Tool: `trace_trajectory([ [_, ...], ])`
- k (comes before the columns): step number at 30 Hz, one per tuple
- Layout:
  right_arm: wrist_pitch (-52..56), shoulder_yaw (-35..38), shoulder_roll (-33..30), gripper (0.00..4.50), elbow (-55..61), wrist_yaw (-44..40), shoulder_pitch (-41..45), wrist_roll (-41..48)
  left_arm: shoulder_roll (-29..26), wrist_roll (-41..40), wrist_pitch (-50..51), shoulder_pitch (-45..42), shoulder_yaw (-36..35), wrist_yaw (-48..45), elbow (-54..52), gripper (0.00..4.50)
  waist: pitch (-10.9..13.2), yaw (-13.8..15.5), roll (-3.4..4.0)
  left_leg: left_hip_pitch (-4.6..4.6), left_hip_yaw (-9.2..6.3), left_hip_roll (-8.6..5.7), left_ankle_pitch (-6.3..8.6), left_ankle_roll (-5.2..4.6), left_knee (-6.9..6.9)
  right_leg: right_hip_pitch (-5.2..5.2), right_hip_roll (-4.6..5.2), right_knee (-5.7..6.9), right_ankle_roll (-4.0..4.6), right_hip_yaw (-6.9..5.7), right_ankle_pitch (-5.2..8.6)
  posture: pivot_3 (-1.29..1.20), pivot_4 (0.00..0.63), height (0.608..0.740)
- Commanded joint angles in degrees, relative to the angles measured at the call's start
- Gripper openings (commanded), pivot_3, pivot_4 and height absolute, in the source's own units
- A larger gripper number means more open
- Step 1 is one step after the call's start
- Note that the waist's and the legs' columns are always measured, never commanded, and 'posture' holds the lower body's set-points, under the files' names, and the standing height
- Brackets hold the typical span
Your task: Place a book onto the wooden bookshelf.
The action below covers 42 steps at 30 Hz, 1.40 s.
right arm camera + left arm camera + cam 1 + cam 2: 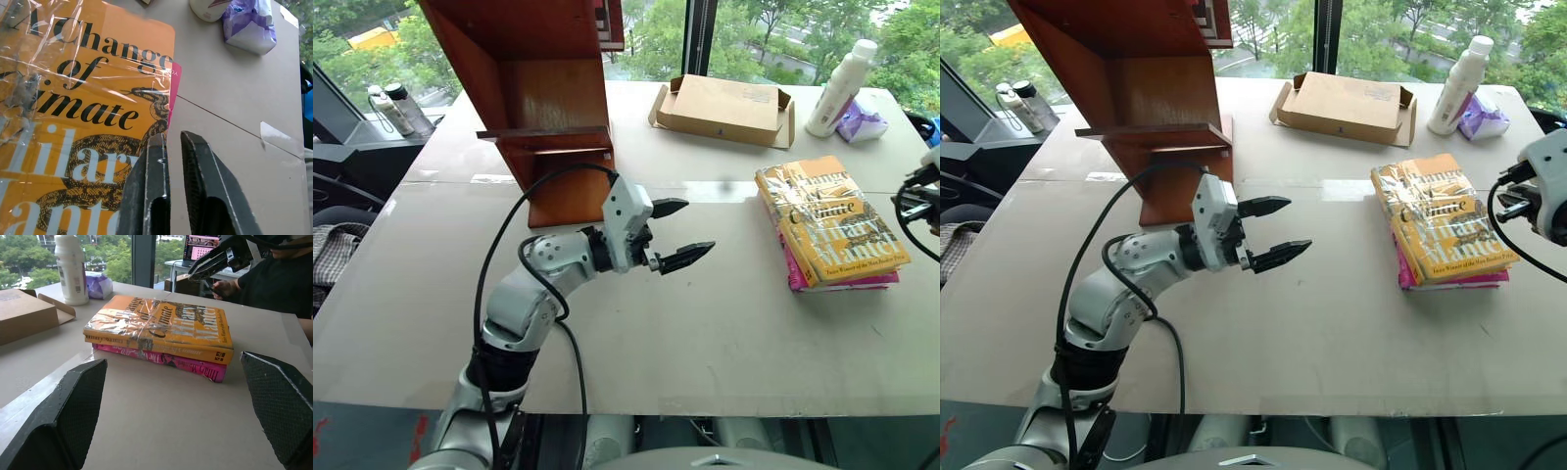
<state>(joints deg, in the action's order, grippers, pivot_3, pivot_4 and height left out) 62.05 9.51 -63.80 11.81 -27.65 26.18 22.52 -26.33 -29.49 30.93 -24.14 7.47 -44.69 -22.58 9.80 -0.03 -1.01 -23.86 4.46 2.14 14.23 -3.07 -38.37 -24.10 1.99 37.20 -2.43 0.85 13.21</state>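
The yellow-orange book (pixel 832 220) lies flat on a pink book (pixel 842 282) at the right of the table, its cover wrapped in glossy film. The wooden bookshelf (pixel 548 98) stands at the back left. My left gripper (pixel 698 226) hangs open in front of the shelf, pointing right toward the books with a wide gap of bare table between. In the left wrist view both books (pixel 161 325) lie ahead between the spread fingers (pixel 73 411). My right gripper (pixel 172 138) is slightly open and empty, hovering at the book's right edge.
An open cardboard box (pixel 724 108) lies at the back centre. A white bottle (pixel 842 86) and a purple packet (pixel 862 122) stand at the back right. A person in dark clothing (pixel 279 279) sits beyond the table's right side.
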Motion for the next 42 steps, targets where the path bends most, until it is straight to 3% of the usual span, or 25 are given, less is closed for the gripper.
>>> trace_trajectory([
  [1,3.1,-2.9,-1.3,0.1,-1.4,0.6,4.8,-2.7,-1.7,-0.5,-1.1,-0.5,-1.4,-1.3,-3.5,4.5,0.0,0.0,0.0,-0.02,0.0,0.0,0.0,0.0,0.0,-0.01,0.01,0.0,0.0,0.0,0.0,0.0,0.15,0.733],
  [6,2.1,-7.6,-4.7,0.1,-3.9,-2.1,5.3,-6.5,-0.7,0.6,-2.0,-0.9,0.0,-0.7,-3.6,4.5,0.0,0.8,0.0,-0.05,0.06,-0.04,0.0,-0.01,-0.04,0.01,0.07,-0.04,0.0,0.01,0.0,0.0,0.15,0.733],
  [13,-0.8,-9.9,-0.3,0.1,-17.4,-1.6,9.7,-10.3,3.4,2.5,-5.1,-3.1,3.7,-2.7,1.5,4.5,0.0,0.7,-0.01,-0.02,0.1,-0.04,0.0,-0.01,-0.06,0.01,0.03,-0.02,-0.01,0.04,-0.02,0.0,0.15,0.733],
  [18,-9.5,-11.6,3.3,0.1,-34.3,-1.3,12.3,-14.8,5.6,3.8,-7.0,-3.8,5.8,-3.5,3.6,4.5,0.0,0.7,-0.01,-0.02,0.12,-0.04,0.0,-0.01,-0.07,0.0,0.01,0.0,-0.02,0.06,-0.03,0.0,0.15,0.733],
  [23,-17.0,-13.6,7.6,0.1,-49.4,-4.7,17.7,-17.9,7.6,5.2,-8.3,-3.8,7.1,-3.0,5.0,4.5,0.0,0.4,0.01,-0.01,0.17,-0.05,0.0,-0.01,-0.06,0.0,0.0,-0.02,-0.04,0.11,-0.03,0.0,0.15,0.733],
  [27,-17.1,-14.4,10.5,0.1,-54.7,-9.4,20.7,-18.3,7.9,5.3,-8.4,-2.9,6.7,-3.1,4.4,4.5,0.0,-0.5,0.02,0.01,0.17,-0.04,-0.01,-0.01,-0.06,-0.01,-0.02,0.01,-0.05,0.12,-0.04,0.0,0.15,0.733],
  [34,-10.6,-11.0,13.1,0.1,-47.0,-16.6,20.1,-12.7,6.6,4.4,-6.7,-3.0,4.2,-2.2,3.3,4.5,0.0,-0.8,0.02,0.03,0.15,-0.02,-0.01,0.0,-0.06,-0.01,-0.02,0.13,-0.06,0.12,-0.05,0.0,0.15,0.733],
  [42,-11.4,-10.0,17.1,0.1,-30.2,-19.1,11.0,-8.8,4.1,5.3,-6.9,0.3,3.8,-2.7,2.8,4.5,0.0,-0.7,0.02,0.07,0.1,-0.01,-0.01,0.0,-0.09,-0.01,-0.01,0.27,-0.06,0.07,-0.05,0.0,0.15,0.733],
])
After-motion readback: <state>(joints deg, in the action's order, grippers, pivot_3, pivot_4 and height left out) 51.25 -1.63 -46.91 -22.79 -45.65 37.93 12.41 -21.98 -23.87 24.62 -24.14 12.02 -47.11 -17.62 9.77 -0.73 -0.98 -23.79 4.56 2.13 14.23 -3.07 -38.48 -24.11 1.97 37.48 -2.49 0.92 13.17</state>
